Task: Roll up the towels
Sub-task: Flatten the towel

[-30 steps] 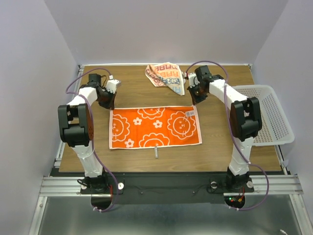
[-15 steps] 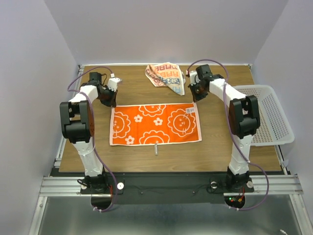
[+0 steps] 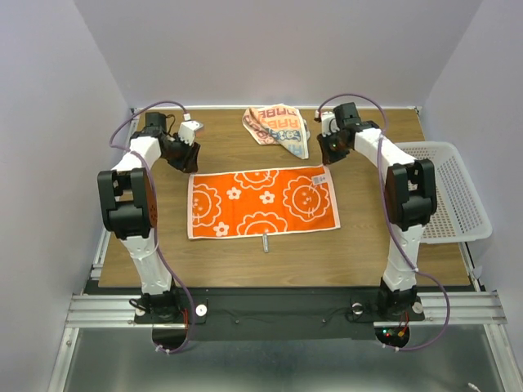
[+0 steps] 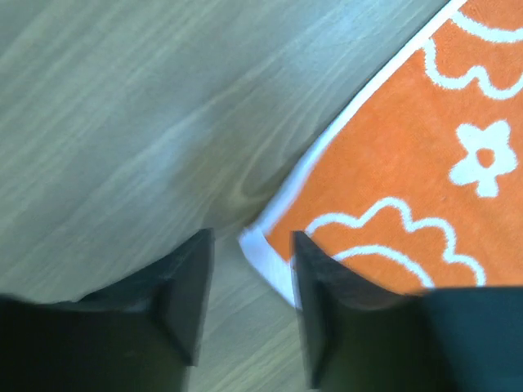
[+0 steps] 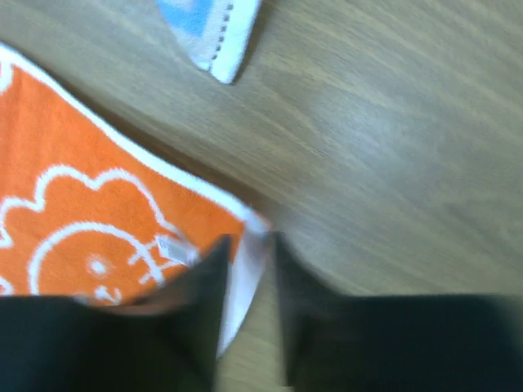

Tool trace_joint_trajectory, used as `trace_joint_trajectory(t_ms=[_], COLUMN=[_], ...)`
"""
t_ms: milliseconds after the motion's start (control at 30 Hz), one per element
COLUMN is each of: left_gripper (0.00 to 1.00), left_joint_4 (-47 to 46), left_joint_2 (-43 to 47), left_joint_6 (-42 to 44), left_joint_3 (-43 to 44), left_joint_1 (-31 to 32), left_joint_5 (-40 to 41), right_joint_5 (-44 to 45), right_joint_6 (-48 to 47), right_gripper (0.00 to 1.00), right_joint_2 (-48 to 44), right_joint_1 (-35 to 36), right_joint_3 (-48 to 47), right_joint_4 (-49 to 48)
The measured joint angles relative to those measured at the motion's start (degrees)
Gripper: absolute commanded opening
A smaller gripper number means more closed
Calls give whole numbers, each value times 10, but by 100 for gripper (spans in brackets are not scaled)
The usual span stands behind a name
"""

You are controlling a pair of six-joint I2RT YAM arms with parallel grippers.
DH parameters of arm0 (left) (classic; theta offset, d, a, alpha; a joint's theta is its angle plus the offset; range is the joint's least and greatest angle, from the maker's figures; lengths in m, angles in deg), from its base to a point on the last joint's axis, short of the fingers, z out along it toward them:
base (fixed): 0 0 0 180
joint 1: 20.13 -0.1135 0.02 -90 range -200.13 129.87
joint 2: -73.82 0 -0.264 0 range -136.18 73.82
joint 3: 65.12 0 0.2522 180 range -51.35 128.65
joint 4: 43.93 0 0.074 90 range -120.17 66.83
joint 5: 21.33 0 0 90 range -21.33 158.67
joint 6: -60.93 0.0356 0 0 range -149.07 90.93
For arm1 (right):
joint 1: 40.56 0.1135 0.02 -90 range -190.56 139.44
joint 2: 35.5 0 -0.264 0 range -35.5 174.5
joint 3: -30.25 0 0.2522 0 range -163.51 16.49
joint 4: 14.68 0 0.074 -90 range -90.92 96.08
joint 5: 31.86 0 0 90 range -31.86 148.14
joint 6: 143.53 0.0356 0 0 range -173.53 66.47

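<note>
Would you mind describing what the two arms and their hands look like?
Both the left arm and right arm have white links with bulky black joint housings, and thin purple cables loop along them. The left hand and right hand each end in two flat black fingers.

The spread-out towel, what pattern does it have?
The spread-out towel is orange with white flowers, lion faces and a white edge; clearest from the top external view.

Wooden table (image 3: 245, 261) between pale lilac walls (image 3: 270, 49), white basket (image 3: 458, 196) at right.
</note>
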State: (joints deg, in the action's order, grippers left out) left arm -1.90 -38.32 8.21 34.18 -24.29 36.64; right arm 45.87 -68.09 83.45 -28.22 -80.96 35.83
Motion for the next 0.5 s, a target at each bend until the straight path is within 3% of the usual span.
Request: trace_joint_trajectory(t_ms=[33, 67, 133, 200, 300, 433, 500], left_gripper=[86, 87, 87, 86, 78, 63, 63], left_joint_4=[3, 4, 18, 30, 46, 57, 60], left_joint_2=[-2, -3, -9, -19, -42, -61, -68], left_joint_6=[9, 13, 25, 36, 57, 70, 73], left_joint_3=[8, 14, 32, 52, 83, 88, 88], left_joint_1=[-1, -1, -1, -1, -1, -1, -1], left_joint_5=[0, 0, 3, 4, 6, 14, 17], right_joint_5=[-2, -4, -7, -6, -6, -7, -11], right_joint_6=[3, -3, -12, -20, -41, -70, -83], right_gripper=[56, 69, 74, 71, 57, 54, 53], right_joint_2=[0, 1, 3, 7, 24, 65, 78], right_joint_1=[0, 0, 0, 0, 0, 0, -1], right_joint_3=[0, 0, 0, -3, -26, -82, -93], right_joint_4=[0, 1, 1, 4, 16, 37, 41])
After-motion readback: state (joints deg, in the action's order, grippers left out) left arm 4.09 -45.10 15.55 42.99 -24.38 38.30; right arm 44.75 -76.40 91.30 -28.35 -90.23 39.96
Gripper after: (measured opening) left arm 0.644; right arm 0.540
